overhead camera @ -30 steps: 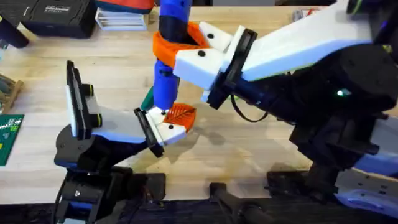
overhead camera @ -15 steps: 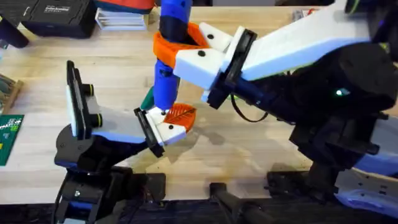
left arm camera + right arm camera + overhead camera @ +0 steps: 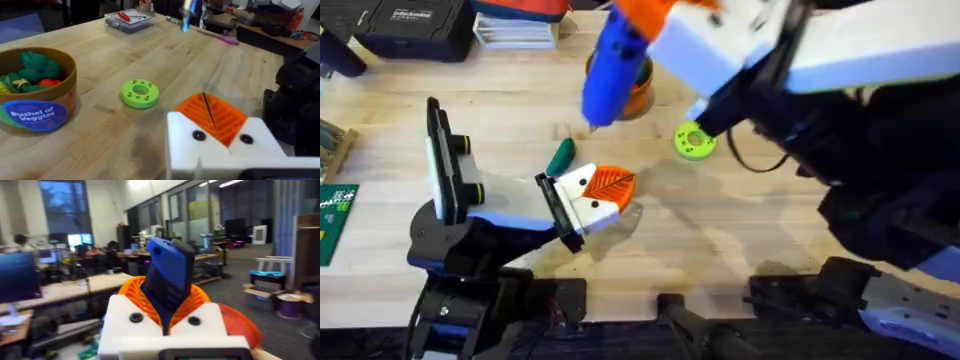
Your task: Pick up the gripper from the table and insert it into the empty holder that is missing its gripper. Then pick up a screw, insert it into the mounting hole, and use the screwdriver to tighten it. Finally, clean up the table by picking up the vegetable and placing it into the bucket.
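Note:
My left gripper (image 3: 610, 185) rests low over the table, shut. Its orange ribbed pads (image 3: 220, 117) meet along a thin line between the white holders (image 3: 220, 150), each of which shows a dark screw spot. My right gripper (image 3: 642, 14) is raised high and shut on the blue screwdriver (image 3: 613, 70), whose body stands between its orange pads (image 3: 167, 280). The screwdriver's tip (image 3: 187, 12) hangs blurred above the table. A dark-green vegetable (image 3: 560, 157) lies just beyond the left gripper. The bucket (image 3: 37, 97), with a blue label and toy veggies inside, stands partly behind the screwdriver (image 3: 638, 88).
A flat bright-green disc (image 3: 693, 142) with a hole lies right of the bucket (image 3: 140, 93). A black case (image 3: 410, 25) and a clear box (image 3: 129, 19) sit at the table's far edge. A green board (image 3: 332, 222) lies at the left edge.
My right arm has lifted the screwdriver up and back off the left gripper's white holder. This uncovered the green disc and the bucket. The left arm has not moved.

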Available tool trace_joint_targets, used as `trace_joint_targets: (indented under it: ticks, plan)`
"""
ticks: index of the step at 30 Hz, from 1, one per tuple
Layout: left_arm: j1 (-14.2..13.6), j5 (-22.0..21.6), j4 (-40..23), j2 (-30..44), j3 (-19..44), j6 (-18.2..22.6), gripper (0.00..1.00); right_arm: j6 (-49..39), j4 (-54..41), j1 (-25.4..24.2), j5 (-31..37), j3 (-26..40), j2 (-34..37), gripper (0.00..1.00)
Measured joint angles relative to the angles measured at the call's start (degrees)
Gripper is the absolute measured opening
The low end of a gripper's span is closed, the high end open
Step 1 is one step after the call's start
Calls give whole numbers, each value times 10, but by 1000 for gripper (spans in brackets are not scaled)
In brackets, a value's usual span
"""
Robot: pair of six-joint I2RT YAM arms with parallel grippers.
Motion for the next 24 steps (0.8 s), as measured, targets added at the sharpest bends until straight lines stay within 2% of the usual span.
trace_joint_targets:
  ticks: [4,8,12,18,21,24]
  plan:
    - [0,0,0,0,0,0,5,-62,-63,-42,-1,0,-7,26]
    - [0,0,0,0,0,0,5,-234,-181,-113,11,0,2,26]
    - [0,0,0,0,0,0,5,-417,-250,-199,71,0,33,26]
    - [0,0,0,0,0,0,5,-669,-277,-322,183,0,115,25]
    - [0,0,0,0,0,0,5,-746,-279,-363,212,0,153,26]
    - [0,0,0,0,0,0,5,-787,-280,-388,225,0,187,25]
